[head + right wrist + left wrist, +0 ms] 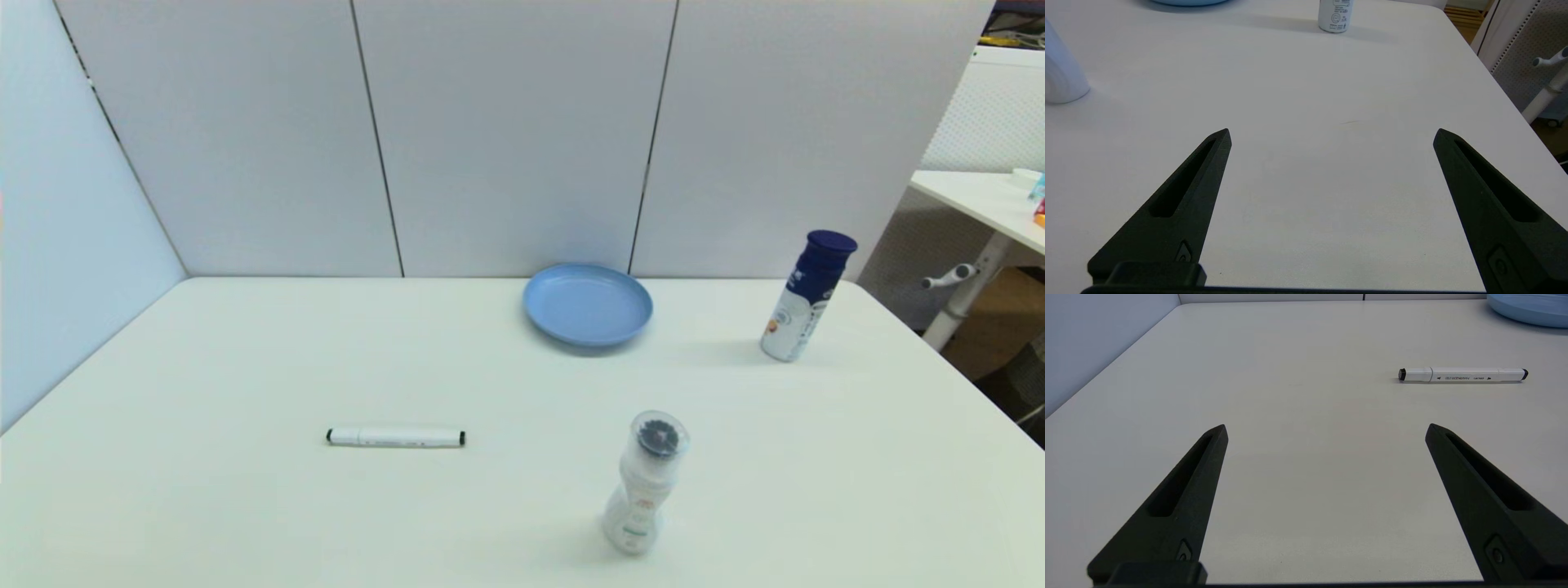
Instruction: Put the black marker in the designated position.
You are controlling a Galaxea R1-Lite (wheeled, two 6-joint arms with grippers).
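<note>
1. Left pincer (1327, 428): fingers spread wide, empty, low over the table, with the marker ahead of it toward the upper right of its wrist view. Right pincer (1331, 134): likewise wide and empty over bare table. Neither arm shows in the head view.
2. Table (245, 367): plain white, no marked target visible; the designated position cannot be identified from these views.
3. Light-blue plate (588, 306): upper centre of the head view, empty.
4. Blue-capped bottle (807, 296): upright, right of the plate. Clear-capped bottle (645, 483): upright, lower centre-right.
5. Black marker (396, 438): lying flat, left of centre, crosswise in the frame, well apart from the other items.
6. Handling assessment: likely light, rigid and smooth-barrelled, and liable to roll if nudged. Recommended hold is across the middle of the barrel, fingers astride it, closing squarely. The left pincer appears better placed.
</note>
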